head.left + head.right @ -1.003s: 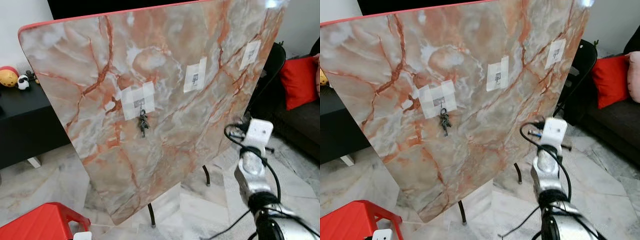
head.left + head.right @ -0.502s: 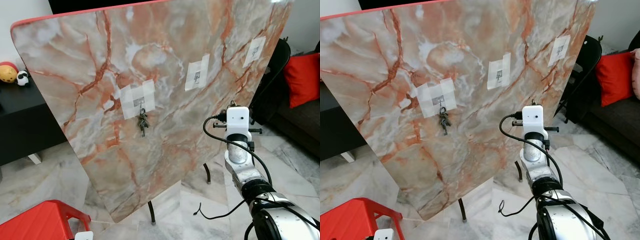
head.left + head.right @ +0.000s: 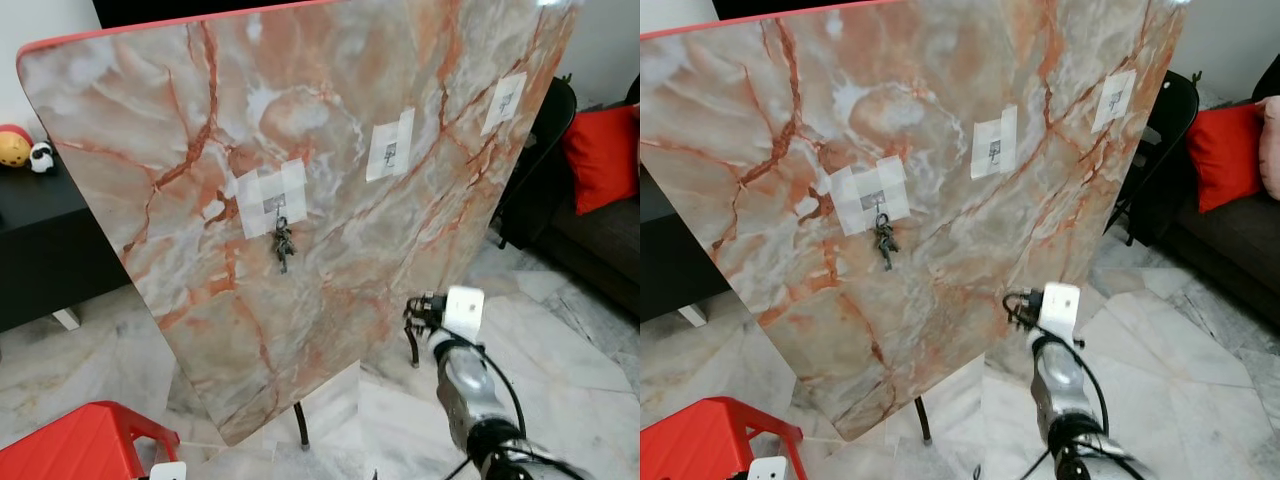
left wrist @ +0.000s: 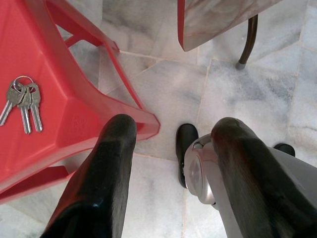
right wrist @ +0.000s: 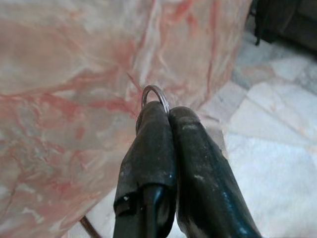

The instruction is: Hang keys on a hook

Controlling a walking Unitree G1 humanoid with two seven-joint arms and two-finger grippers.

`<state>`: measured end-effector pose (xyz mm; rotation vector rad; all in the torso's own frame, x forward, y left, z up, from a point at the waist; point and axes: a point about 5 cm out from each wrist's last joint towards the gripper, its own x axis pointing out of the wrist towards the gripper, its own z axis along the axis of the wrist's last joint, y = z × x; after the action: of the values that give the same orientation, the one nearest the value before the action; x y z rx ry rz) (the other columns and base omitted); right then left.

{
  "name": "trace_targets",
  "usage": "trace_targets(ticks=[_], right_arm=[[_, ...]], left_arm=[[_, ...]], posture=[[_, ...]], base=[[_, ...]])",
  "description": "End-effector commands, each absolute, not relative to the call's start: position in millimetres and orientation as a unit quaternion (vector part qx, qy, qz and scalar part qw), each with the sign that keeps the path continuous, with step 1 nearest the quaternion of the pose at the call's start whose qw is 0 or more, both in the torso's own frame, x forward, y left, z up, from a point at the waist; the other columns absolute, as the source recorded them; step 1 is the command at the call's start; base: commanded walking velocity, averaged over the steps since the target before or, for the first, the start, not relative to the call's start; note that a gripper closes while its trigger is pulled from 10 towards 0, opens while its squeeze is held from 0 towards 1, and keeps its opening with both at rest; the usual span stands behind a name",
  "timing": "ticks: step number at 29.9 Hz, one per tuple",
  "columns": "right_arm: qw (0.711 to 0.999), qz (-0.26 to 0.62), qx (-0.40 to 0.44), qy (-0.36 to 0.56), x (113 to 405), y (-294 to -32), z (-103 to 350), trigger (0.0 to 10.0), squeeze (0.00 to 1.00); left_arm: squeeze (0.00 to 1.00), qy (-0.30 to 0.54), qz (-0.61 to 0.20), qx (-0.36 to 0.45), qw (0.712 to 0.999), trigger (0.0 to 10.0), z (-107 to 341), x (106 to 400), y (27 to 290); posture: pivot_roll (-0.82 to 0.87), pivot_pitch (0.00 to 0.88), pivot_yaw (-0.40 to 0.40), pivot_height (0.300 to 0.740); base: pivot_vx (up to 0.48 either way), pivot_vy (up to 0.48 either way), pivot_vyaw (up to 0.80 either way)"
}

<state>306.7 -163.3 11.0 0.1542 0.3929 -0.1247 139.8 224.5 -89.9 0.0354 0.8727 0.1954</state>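
Right wrist view shows the right gripper (image 5: 166,116) with its 2 black fingers (image 5: 148,148) pressed together on a thin metal key ring (image 5: 154,94), only the top arc of the ring poking out past the tips; the keys themselves are hidden. In the left eye view that arm sits low in front of the tilted marble board (image 3: 300,130), below the 3 taped hooks. The left hook (image 3: 277,205) already carries a bunch of keys (image 3: 284,245), while the middle hook (image 3: 390,152) and the right hook (image 3: 503,100) look free. Left wrist view shows the left gripper (image 4: 171,144) with fingers spread wide and holding nothing, above a red stool (image 4: 54,99) where 1 more set of keys (image 4: 22,101) lies. The ring is light, stiff and slick, so I judge the pinch should stay on its lower arc, leaving the top loop free to slip over a hook.
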Motion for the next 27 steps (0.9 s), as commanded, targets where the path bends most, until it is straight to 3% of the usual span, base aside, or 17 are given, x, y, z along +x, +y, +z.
trace_targets(ticks=[1,9,27], right_arm=[[0.973,-0.066,0.093,0.202,303.1,-165.0,7.3,10.0,0.00],[0.977,-0.046,0.077,0.192,303.1,-163.2,8.8,10.0,0.00],[0.981,-0.026,0.074,0.178,305.4,-158.7,12.8,10.0,0.00]], left_arm=[[0.00,0.436,0.088,0.029,0.895,10.0,-92.3,132.7,227.0],[0.00,0.439,0.080,0.035,0.894,10.0,-93.0,131.8,225.4],[0.00,0.443,0.076,0.039,0.892,10.0,-93.7,131.3,224.4]], posture=[[0.07,0.000,-0.055,0.740],[0.07,0.000,-0.055,0.740],[0.07,0.000,-0.056,0.740]], base=[[0.000,0.000,0.00],[0.000,-0.202,0.10],[0.000,-0.032,0.80]])
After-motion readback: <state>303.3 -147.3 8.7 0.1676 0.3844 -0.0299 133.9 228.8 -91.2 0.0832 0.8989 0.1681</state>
